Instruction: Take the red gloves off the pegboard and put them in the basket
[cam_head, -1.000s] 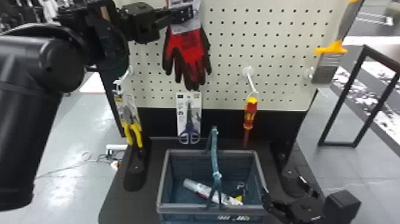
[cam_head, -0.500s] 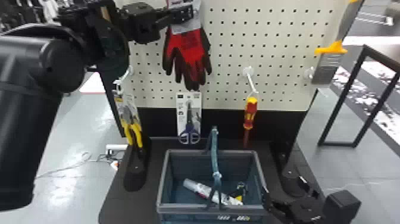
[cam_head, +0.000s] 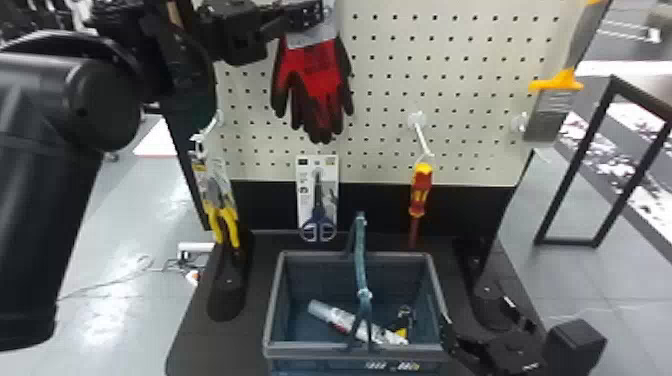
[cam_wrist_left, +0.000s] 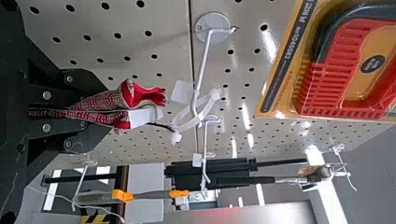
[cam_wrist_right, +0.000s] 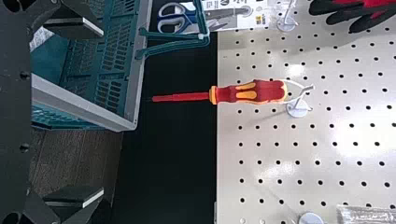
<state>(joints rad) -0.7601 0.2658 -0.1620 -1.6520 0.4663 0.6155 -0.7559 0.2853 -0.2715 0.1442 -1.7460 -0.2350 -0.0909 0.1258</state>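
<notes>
Holding the red gloves (cam_head: 312, 75) at the pegboard (cam_head: 385, 100)

At left, the left gripper (cam_wrist_left: 95, 112) is clenched on the gloves' cuffs; whether they are free of the hook (cam_wrist_left: 201, 70), I cannot tell. They should be light, soft and floppy, hard to damage, with grippy rather than slippery fabric. The gathered cuff is the place to hold, letting the fingers dangle. They look red over the palms, dark at the fingers, pale and knitted at the cuff. Rightward and lower sits the basket (cam_head: 310, 350), then the right gripper (cam_wrist_right: 102, 112), spread and empty.
</notes>
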